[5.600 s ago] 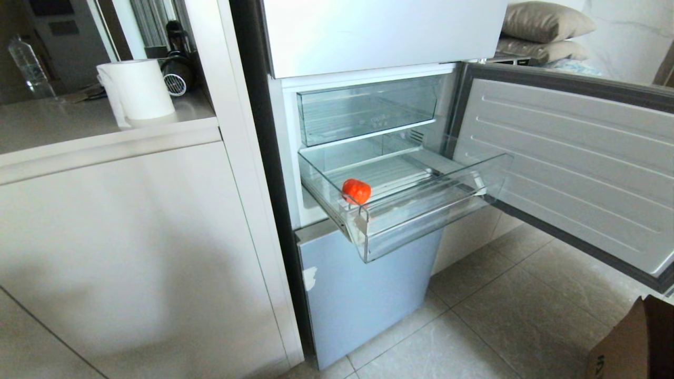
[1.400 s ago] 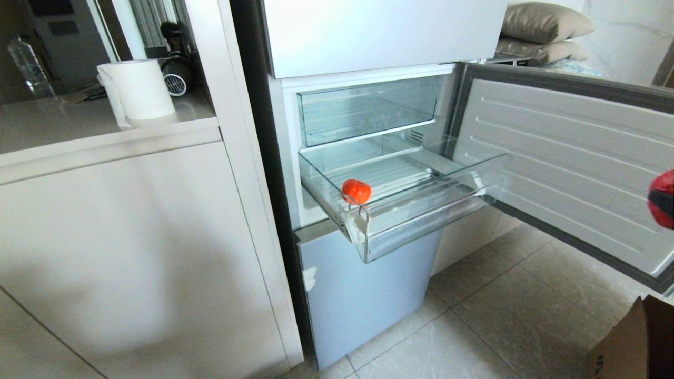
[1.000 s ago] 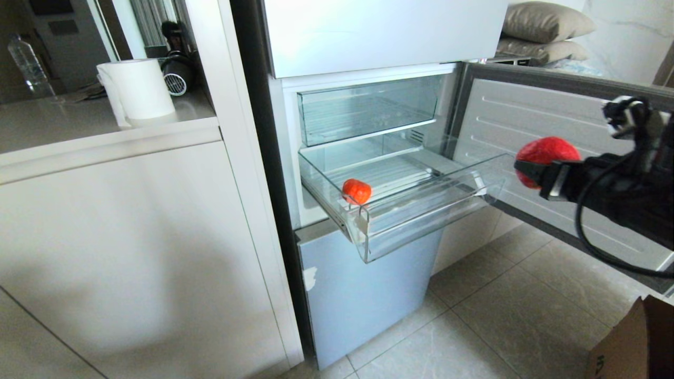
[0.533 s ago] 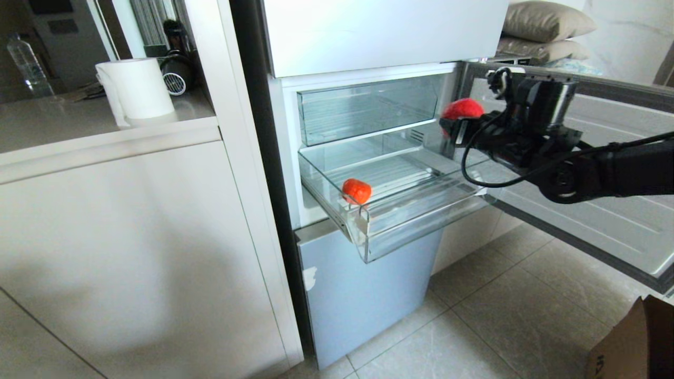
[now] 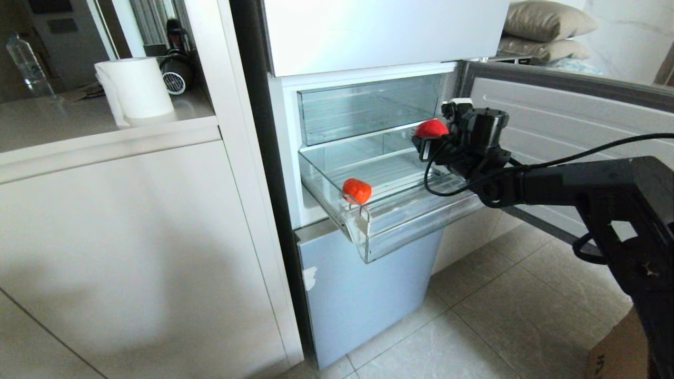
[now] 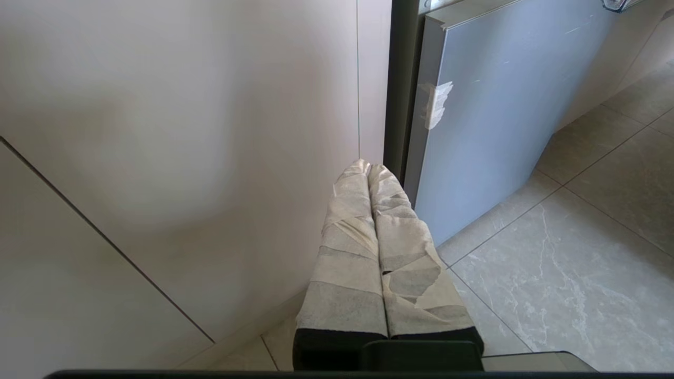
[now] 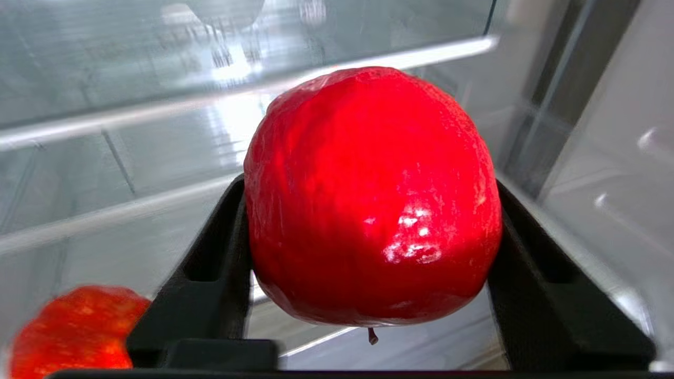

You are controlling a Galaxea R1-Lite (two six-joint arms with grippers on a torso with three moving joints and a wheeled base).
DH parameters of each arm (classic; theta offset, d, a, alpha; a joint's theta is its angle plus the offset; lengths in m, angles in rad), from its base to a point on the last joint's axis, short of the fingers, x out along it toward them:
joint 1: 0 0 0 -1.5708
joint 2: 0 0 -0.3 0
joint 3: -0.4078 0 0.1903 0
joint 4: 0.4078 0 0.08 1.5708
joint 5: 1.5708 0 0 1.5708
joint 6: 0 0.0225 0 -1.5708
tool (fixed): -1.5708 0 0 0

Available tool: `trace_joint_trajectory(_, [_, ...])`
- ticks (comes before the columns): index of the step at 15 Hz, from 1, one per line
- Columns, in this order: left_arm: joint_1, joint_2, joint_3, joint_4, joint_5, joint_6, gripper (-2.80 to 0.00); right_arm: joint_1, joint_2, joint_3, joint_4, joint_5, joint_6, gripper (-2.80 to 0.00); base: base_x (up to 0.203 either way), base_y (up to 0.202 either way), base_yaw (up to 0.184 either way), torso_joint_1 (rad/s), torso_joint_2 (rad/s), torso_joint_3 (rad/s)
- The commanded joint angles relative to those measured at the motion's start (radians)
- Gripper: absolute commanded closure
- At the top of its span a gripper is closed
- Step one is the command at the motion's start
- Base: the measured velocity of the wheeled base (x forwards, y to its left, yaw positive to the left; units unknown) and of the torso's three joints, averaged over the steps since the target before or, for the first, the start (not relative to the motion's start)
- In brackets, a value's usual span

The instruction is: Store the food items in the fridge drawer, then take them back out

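Observation:
The clear fridge drawer (image 5: 421, 221) is pulled out of the open fridge. One red-orange food item (image 5: 356, 190) lies in its front left corner, also seen low in the right wrist view as the orange piece (image 7: 73, 331). My right gripper (image 5: 427, 138) hangs above the drawer's right rear part, shut on a glossy red food item (image 5: 432, 128) (image 7: 371, 195) held between its black fingers (image 7: 210, 263). My left gripper (image 6: 367, 168) is parked low beside the cabinet, its taped fingers pressed together, holding nothing.
The open fridge door (image 5: 579, 158) stands right of the drawer, close behind my right arm. A clear flat-fronted bin (image 5: 368, 108) sits just above the drawer. A pale blue lower door panel (image 5: 363, 295) is below. A paper roll (image 5: 134, 87) stands on the counter, a cardboard box (image 5: 621, 352) on the floor.
My right arm came in from the right carrying the red food item, swept left past the open door and now holds it lower, over the drawer. The item in the drawer has not moved.

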Motion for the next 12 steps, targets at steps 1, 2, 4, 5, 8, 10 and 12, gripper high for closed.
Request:
trace_joint_trajectory(1, [0.0, 0.002, 0.0, 0.001, 0.0, 0.0, 0.0, 0.002, 0.03, -0.013, -0.005, 0.001, 0.008, -2.8, 0.0, 0.0, 0.0, 0.0, 0.0, 0.0])
trace_joint_trajectory(2, [0.0, 0.002, 0.0, 0.001, 0.0, 0.001, 0.0, 0.002, 0.03, -0.013, -0.008, 0.001, 0.012, -2.8, 0.0, 0.0, 0.0, 0.0, 0.0, 0.0])
trace_joint_trajectory(4, [0.0, 0.002, 0.0, 0.001, 0.0, 0.0, 0.0, 0.0, 0.028, -0.01, -0.012, -0.003, 0.018, -2.8, 0.0, 0.0, 0.0, 0.0, 0.0, 0.0])
trace_joint_trajectory(5, [0.0, 0.002, 0.0, 0.001, 0.0, 0.0, 0.0, 0.002, 0.021, -0.005, -0.016, -0.004, 0.02, -2.8, 0.0, 0.0, 0.0, 0.0, 0.0, 0.0])
trace_joint_trajectory(8, [0.0, 0.002, -0.001, 0.001, 0.0, 0.001, 0.0, 0.0, -0.019, 0.012, -0.03, -0.011, 0.027, -2.8, 0.0, 0.0, 0.0, 0.0, 0.0, 0.0])
trace_joint_trajectory(10, [0.0, 0.002, 0.0, 0.001, 0.0, 0.001, 0.0, 0.005, -0.102, 0.089, -0.031, -0.015, 0.056, 0.0, 0.0, 0.0, 0.0, 0.0, 0.0, 0.0])
trace_joint_trajectory(12, [0.0, 0.002, 0.0, 0.001, 0.0, 0.001, 0.0, 0.021, -0.235, 0.241, -0.04, -0.014, 0.072, 0.0, 0.0, 0.0, 0.0, 0.0, 0.0, 0.0])
